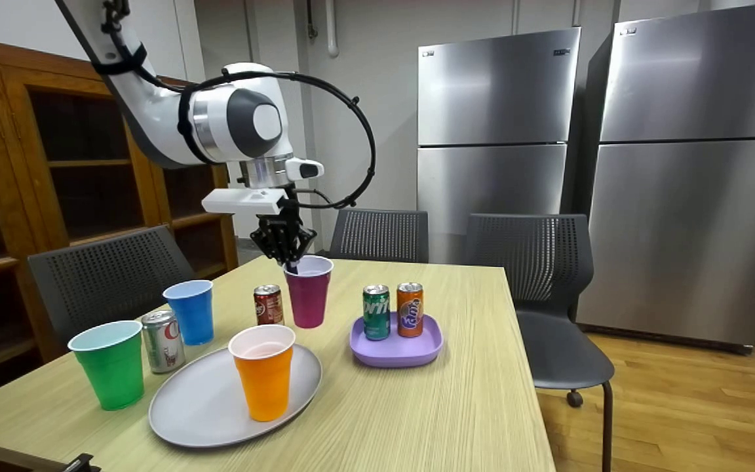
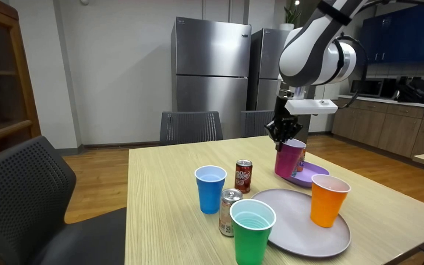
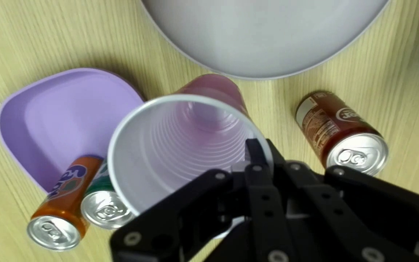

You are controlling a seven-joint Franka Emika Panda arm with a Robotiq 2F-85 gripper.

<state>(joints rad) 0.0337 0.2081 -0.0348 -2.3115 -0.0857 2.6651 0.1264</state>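
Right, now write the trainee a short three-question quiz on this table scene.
1. What is the hand closed on, and at which part?
2. True or false: the orange cup stands on the gray plate.
3. Fill in the brand: the lilac tray holds a Sprite can and a ____ can.

Key:
1. The magenta cup, at its rim.
2. True.
3. Fanta.

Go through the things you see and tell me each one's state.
Gripper, shut on the magenta cup
Magenta cup, mouth up, nothing visible inside
Orange cup, upright
Gray plate, holding the orange cup
Blue cup, upright
Green cup, upright
Sprite can, upright, looks unopened
Fanta can, upright, looks unopened
Purple plate, under these two cans
Dr Pepper can, upright, looks unopened
Silver can, upright, top unclear
Refrigerators, shut
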